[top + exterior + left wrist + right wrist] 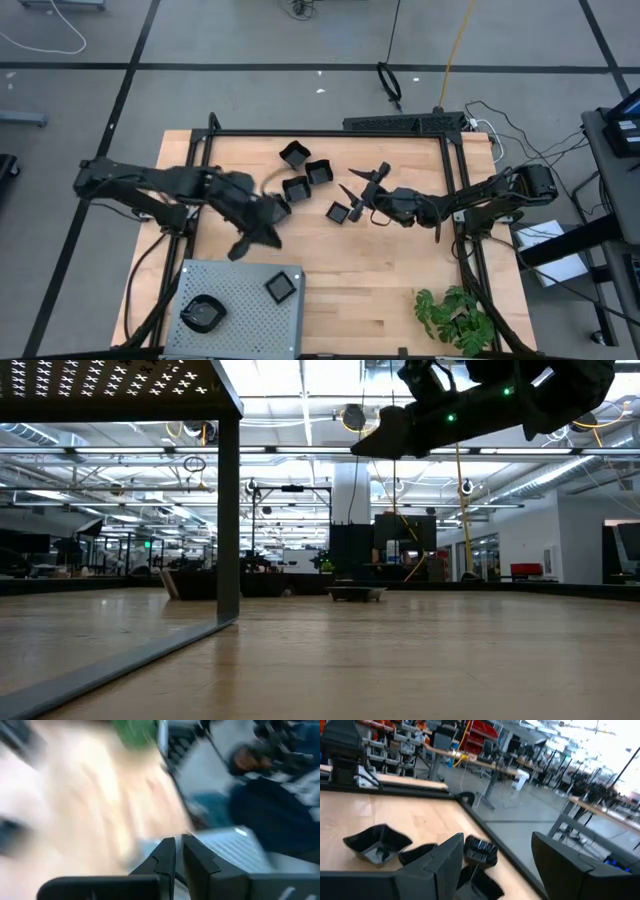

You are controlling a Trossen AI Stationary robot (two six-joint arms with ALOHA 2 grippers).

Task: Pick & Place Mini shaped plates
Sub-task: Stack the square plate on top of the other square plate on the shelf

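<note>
Seven small glossy black shallow plates can be counted from above. Five lie on the bare light wooden table [380, 280] near its middle: one angular plate [294, 153] farthest back, a square one [319, 171] just beside it, another square one [296, 187] in front of those two, one more partly hidden by the left hand, and a fifth square plate [340, 211] a little apart towards the right arm. The other two sit on the large grey perforated metal tray [245, 318] at the table's front left: a square plate [281, 286] near the tray's back right corner and a rounder plate [203, 313] towards its left side.

The left hand [247, 245] hangs just behind the tray's back edge, between the tray and the group of five; its fingers [167, 859] are pinched almost together with only a thin slit between them, and nothing shows between them.

The right hand [351, 190] is at the table's middle, right next to the fifth square plate, its two dark fingers [445, 857] partly open and gripping nothing. Past those fingers, several black plates [377, 842] show on the wood.

One green leafy plant [452, 318] stands at the table's front right corner.
</note>
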